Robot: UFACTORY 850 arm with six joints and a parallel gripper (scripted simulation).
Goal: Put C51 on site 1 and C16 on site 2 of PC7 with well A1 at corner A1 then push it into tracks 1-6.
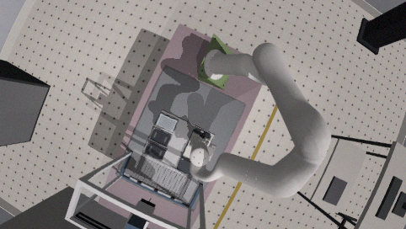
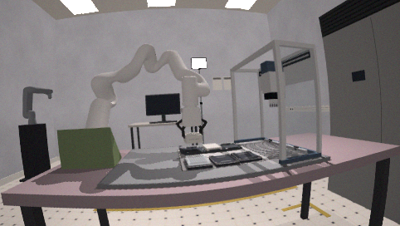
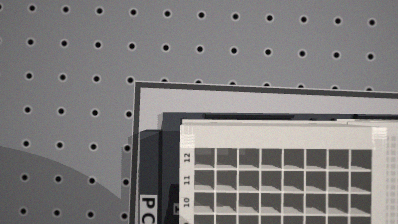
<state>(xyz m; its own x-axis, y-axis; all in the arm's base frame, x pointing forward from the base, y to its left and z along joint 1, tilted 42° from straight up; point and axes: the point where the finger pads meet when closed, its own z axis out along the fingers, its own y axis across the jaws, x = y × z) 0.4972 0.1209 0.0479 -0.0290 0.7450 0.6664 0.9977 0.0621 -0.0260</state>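
Note:
My gripper [image 2: 193,134] points straight down and is shut on C51 [image 3: 285,175], a pale deep-well block with large square wells and row numbers along its left edge. The fingers themselves are hidden in the wrist view. The block hangs just above the dark carrier PC7 [image 3: 150,150], at the end that bears its label [image 3: 149,210]. From above, the wrist covers this spot [image 1: 201,143]. C15 [image 2: 197,160], a light 96-well plate, sits in the nearest nest. The middle nest [image 2: 223,159] looks dark and empty. C16 [image 2: 247,155], a pale plate, lies on the carrier's middle site.
The ribbed loading rails [image 2: 270,145] lie under the instrument's open white frame [image 2: 275,95], just beyond the carrier and nests. A green wedge-shaped block [image 2: 85,147] stands at the arm's base. The perforated grey apron [image 3: 100,75] surrounds the carrier.

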